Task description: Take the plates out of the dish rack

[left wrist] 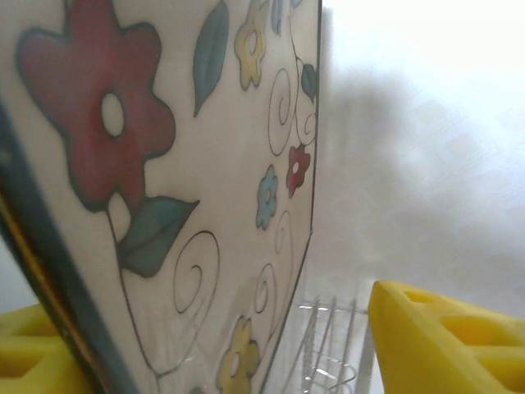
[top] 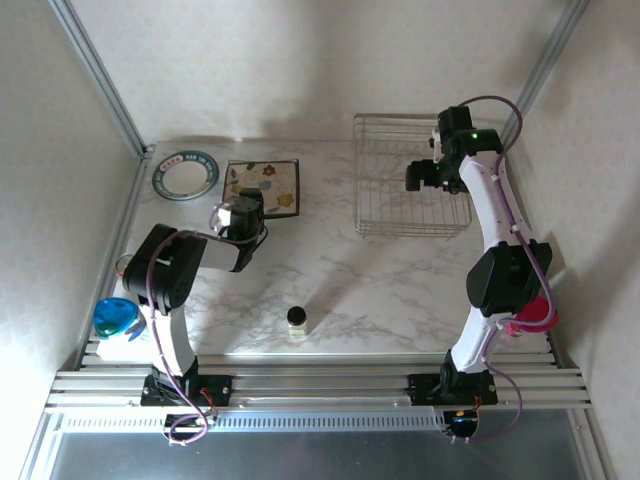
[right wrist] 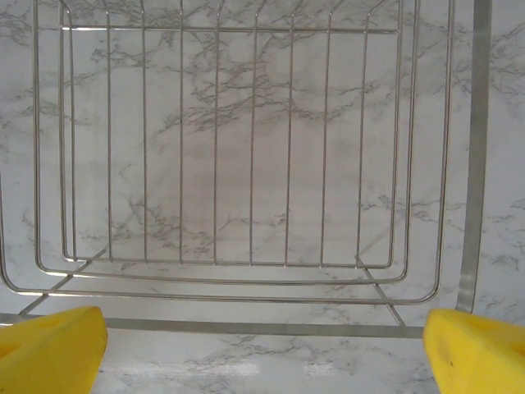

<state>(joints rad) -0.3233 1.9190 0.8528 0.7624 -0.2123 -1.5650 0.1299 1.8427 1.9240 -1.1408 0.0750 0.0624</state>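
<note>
Left end effector [top: 250, 208] seemingly straddles the square plate [top: 265, 178].

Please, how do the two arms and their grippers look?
The left arm and the right arm have white links, black joints and thin purple cables looping alongside. The fingers are blocky and yellow. A green light glows near the right wrist.

The dish rack [top: 412, 232] is thin, bright metal wire with a polished sheen. The table [top: 380, 290] has a smooth, marble-patterned surface, faintly glossy. The square plate [left wrist: 221, 213] looks like glazed ceramic, cream and shiny, with painted flowers. The finger pads [right wrist: 49, 349] at the lower corners are matt yellow plastic. Dull silver metal rails [top: 320, 385] cross the bottom of the frame.
</note>
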